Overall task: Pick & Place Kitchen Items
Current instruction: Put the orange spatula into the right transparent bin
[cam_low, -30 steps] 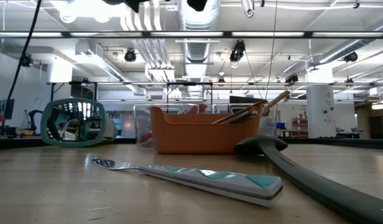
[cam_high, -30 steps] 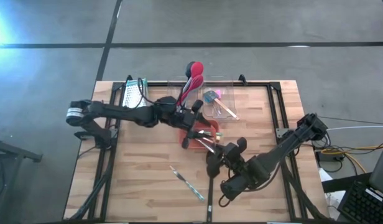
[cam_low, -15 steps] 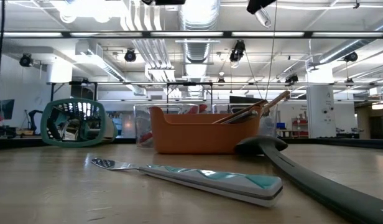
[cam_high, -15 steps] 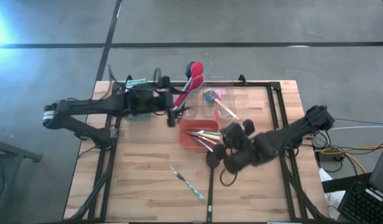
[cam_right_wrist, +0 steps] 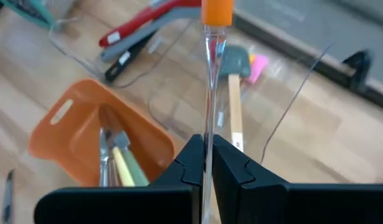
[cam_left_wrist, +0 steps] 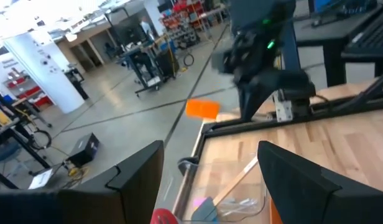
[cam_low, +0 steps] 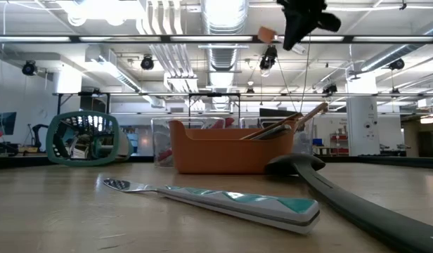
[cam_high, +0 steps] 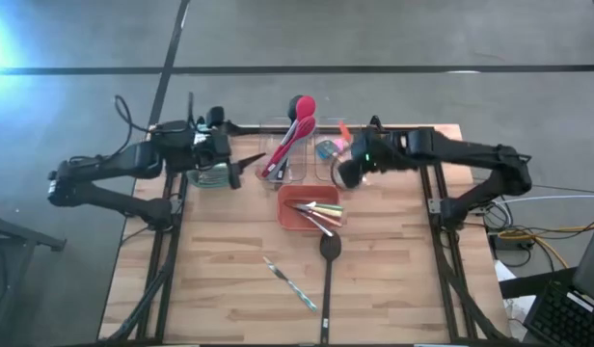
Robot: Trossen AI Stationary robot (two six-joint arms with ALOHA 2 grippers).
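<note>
My right gripper [cam_high: 347, 166] hangs high over the clear tubs [cam_high: 316, 154] at the far edge, shut on a thin clear-handled tool with an orange head [cam_right_wrist: 216, 11]. One tub holds red and black spoons [cam_high: 292, 130]. The other holds a blue spatula [cam_high: 326, 151] and a pink piece. The orange tray [cam_high: 295, 220] holds thin yellow-green-handled tools [cam_high: 318, 210]. My left gripper [cam_left_wrist: 210, 149] is open and holds nothing. It sits level beside the teal basket at the far left. My right gripper pinches the tool's thin clear handle [cam_right_wrist: 207, 140] between its two fingers. The fingers slant down from the table's right side. The handle runs on past the fingertips to the orange head [cam_low: 266, 34]. The tool is lifted clear of the tubs and the table.
A long black ladle [cam_high: 328, 275] lies on the table in front of the tray. A teal-handled tool [cam_high: 289, 282] lies to its left. Black frame rails [cam_high: 427, 183] run along the table's sides and far edge.
My left gripper has drawn back from the orange tray toward the table's far left, rising and levelling out beside the teal basket. My right gripper has swung from in front of the tray up toward the far edge, over the tubs, with the orange-headed tool.
</note>
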